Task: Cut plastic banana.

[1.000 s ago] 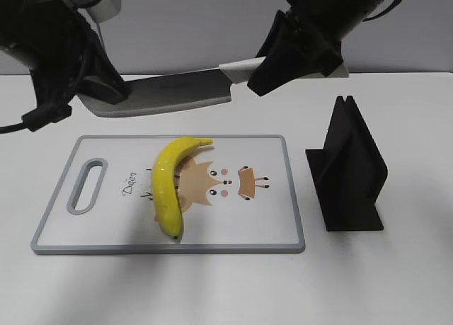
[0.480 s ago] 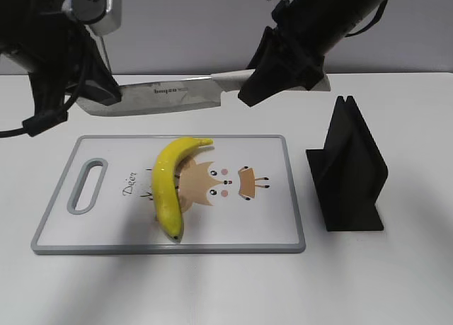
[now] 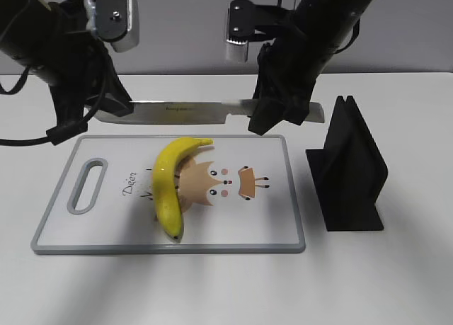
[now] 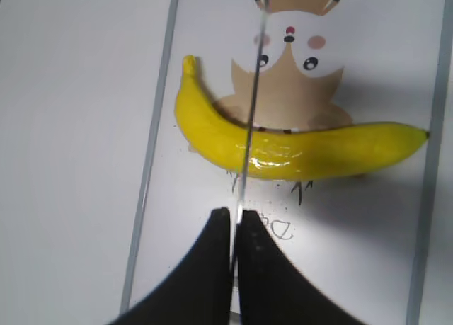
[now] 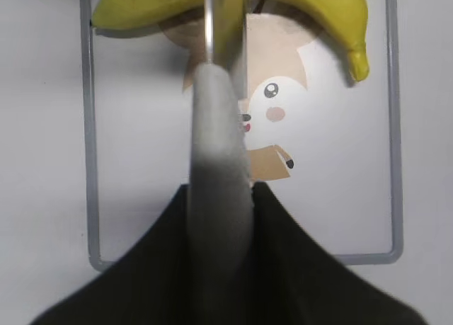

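The plastic banana (image 3: 168,183) lies whole and yellow on the grey-rimmed cutting board (image 3: 262,219). A kitchen knife (image 3: 184,111) hangs level above the board's far edge, apart from the banana. My right gripper (image 3: 272,116) is shut on its pale grey handle (image 5: 218,162). My left gripper (image 3: 106,107) is shut on the blade's tip end. In the left wrist view the thin blade (image 4: 253,91) runs edge-on across the banana (image 4: 304,148) from the shut jaws (image 4: 233,219). In the right wrist view the banana (image 5: 134,6) lies beyond the jaws (image 5: 219,190).
A black knife stand (image 3: 350,169) is upright on the white table, right of the board. The board has a handle slot (image 3: 86,187) at its left end and a deer picture (image 3: 219,183) in the middle.
Both arms have come down and towards the board. The knife has tilted somewhat, its broad side still showing to the camera, and now hangs lower, level over the banana.
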Controlling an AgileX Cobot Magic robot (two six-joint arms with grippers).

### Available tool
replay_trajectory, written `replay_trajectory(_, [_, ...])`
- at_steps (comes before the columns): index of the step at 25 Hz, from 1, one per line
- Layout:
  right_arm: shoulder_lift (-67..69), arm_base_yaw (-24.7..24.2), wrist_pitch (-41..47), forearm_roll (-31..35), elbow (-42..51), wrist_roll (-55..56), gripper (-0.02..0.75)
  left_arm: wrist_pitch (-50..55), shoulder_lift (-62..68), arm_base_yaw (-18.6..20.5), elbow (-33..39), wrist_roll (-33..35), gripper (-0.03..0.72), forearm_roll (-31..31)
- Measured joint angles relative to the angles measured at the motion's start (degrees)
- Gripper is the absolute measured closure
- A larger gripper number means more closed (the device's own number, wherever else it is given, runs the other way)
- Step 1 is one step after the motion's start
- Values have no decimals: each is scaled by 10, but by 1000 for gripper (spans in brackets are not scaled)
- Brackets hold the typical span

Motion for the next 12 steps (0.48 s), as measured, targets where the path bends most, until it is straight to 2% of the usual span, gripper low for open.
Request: replay_trajectory(12, [62, 13, -4, -21, -44, 18, 555, -11, 45, 10, -1, -19, 690, 29])
